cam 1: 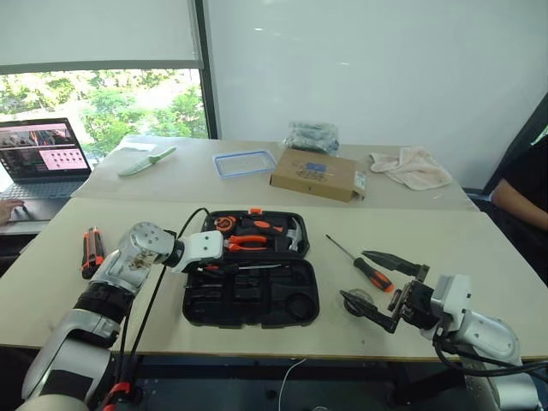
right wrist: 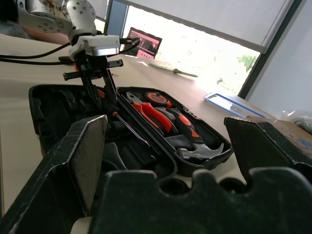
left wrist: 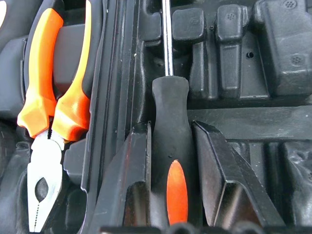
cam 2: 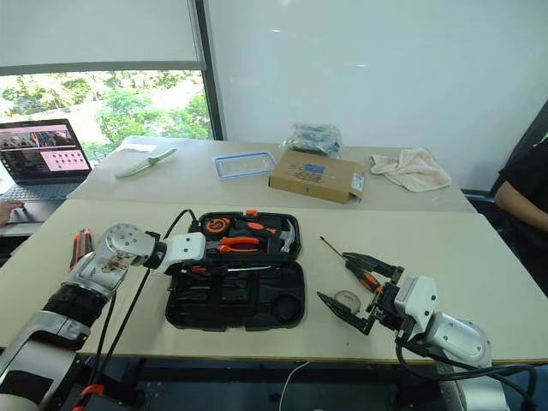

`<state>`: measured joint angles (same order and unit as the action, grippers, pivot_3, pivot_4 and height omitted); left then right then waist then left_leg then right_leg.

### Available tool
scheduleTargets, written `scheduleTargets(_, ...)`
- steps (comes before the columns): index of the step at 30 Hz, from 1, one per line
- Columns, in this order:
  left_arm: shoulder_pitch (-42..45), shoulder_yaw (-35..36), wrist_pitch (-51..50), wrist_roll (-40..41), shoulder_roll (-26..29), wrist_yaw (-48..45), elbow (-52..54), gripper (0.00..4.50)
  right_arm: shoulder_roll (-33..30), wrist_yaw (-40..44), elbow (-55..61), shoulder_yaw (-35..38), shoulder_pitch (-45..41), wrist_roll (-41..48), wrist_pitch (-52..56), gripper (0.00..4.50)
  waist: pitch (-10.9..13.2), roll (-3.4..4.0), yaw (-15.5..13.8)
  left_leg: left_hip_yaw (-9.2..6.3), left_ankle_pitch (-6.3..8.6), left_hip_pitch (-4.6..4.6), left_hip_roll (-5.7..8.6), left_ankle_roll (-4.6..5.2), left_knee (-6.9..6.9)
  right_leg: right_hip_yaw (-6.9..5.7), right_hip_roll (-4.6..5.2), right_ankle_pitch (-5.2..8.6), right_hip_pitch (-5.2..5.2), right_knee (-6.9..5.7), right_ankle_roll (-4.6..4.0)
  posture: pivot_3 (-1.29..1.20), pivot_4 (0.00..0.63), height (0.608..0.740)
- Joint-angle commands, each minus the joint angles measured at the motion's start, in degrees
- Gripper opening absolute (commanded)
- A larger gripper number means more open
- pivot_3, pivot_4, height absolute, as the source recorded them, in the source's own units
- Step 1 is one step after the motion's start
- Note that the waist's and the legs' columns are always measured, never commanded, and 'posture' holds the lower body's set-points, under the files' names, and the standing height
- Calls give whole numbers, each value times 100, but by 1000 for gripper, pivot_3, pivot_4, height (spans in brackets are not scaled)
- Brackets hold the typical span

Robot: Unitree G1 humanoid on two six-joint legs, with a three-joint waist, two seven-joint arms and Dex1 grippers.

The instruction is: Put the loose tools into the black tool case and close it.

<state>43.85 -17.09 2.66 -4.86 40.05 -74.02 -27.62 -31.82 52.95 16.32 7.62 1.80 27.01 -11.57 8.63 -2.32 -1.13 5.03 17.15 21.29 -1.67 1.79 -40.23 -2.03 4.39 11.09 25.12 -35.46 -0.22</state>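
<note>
The black tool case [cam 1: 248, 301] lies open in the middle of the near table, with orange-handled pliers [left wrist: 51, 105], a hammer and a tape measure in its far half. My left gripper [left wrist: 170, 126] is shut on a black-and-orange screwdriver [cam 1: 250, 267], which lies along the case's middle over the moulded slots. A second black-and-orange screwdriver [cam 1: 364, 267] lies on the table right of the case. A small tape roll [cam 2: 346, 300] sits near it. My right gripper [cam 1: 353, 274] hangs open over that spot, holding nothing. The black-and-orange utility knife [cam 1: 92, 250] lies at the far left.
On the far table are a brown cardboard box [cam 1: 318, 174], a clear lid [cam 1: 245, 163], a pale green knife [cam 1: 147, 161], a dark bag [cam 1: 311, 135] and a cloth [cam 1: 413, 167]. A laptop [cam 1: 43, 158] with a person's hand stands far left. Another person's arm [cam 1: 522, 201] shows at right.
</note>
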Motion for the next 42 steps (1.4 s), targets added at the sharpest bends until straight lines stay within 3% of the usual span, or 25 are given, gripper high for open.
scheduleTargets(1, 168, -15, 78, -117, -80, 119, 61, 816, -5, -52, 204, 44, 5, 26, 21, 4500, 0, 0, -12, 0, 0, 0, 0, 0, -4, 0, 0, -1, -1, 0, 1, 0, 150, 740)
scheduleTargets(2, 161, -13, 51, -124, -81, 99, 77, 816, -11, -45, 218, 34, 17, 36, 25, 4500, 0, 0, -14, 0, 0, 0, 0, 1, -6, 0, 0, -2, -2, 0, 3, 0, 150, 740)
scheduleTargets(4, 155, 86, 68, -21, -131, 118, 128, 1816, -22, -35, 243, 21, 37, 54, 48, 4500, 0, 0, -15, -1, 1, 0, 0, 1, -9, 0, 0, -3, -3, -1, 4, 0, 150, 740)
scheduleTargets(9, 73, 499, 221, 485, -177, 72, 410, 3233, -34, -38, 322, 7, 108, 79, 123, 4500, 1, 0, -39, -5, 0, 0, -1, 2, -20, -2, 3, -3, -7, -11, 5, 0, 150, 740)
scheduleTargets(15, -70, 869, 54, 928, -149, 67, 535, 3233, -12, -43, 371, -28, 195, 75, 196, 4500, 1, 0, 56, -5, 1, -1, -3, 3, -21, 3, -1, -2, -2, -21, 3, 0, 150, 740)
scheduleTargets(18, -212, 868, -24, 893, -188, 184, 327, 2514, 7, -52, 367, -65, 170, 60, 224, 4500, 1, 0, 62, -4, 1, -5, -3, 3, -21, 8, -1, -2, -1, -25, 4, 0, 150, 740)
scheduleTargets(25, -431, 759, -30, 717, -318, 474, 19, 51, -47, -22, 276, -37, 72, 86, 244, 4500, 2, -2, 40, -4, 1, -5, -2, 2, -22, 8, 0, -2, -1, -27, 5, 0, 150, 740)
scheduleTargets(42, -508, 57, -771, 98, -538, 558, 53, 21, -11, -63, 257, 3, 151, 42, 190, 4500, -8, 9, 26, -4, 0, -23, 0, 2, -22, 10, 1, -1, -20, -30, 6, 0, 150, 740)
